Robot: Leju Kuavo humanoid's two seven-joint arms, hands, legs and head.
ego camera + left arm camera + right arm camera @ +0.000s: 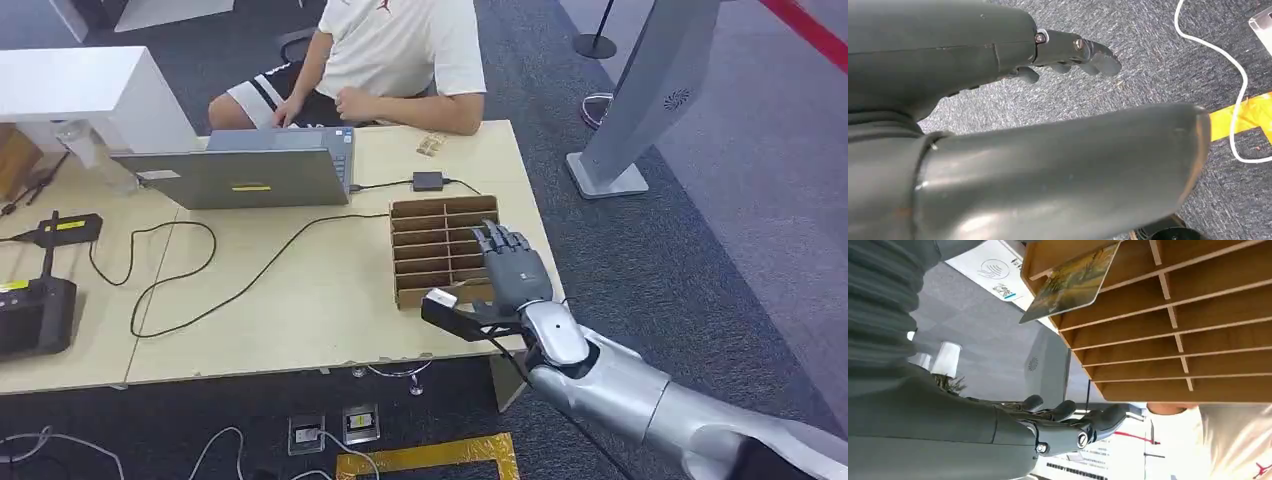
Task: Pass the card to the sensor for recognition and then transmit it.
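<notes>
1. Your wooden slotted box (440, 245) sits on the bench near its right edge, just behind the right hand (510, 275). In the head view its compartments look bare; count them as two columns of narrow slots (the exact number of rows is hard to read).
2. In the right wrist view you see one card (1073, 282), with a yellowish picture on its face, leaning in an end slot of the box (1188, 320), one corner sticking out past the wall. No hand touches it.
3. Your right hand (1068, 420) is open, its fingers stretched out side by side and holding nothing. It hovers over the right edge of the box, the thumb pointing left over the bench.
4. Your left hand (1068, 55) hangs over grey carpet; its fingers are apart and nothing is in them. Much of that picture is blocked by dark robot parts.
5. Further along the bench (300, 310) you have one laptop (245, 170) near the back edge, one small black adapter (428, 181) behind the box, and black cables trailing leftward.
6. One person (400, 50) in a white shirt sits behind the bench's back edge (cut off by the frame's top).
</notes>
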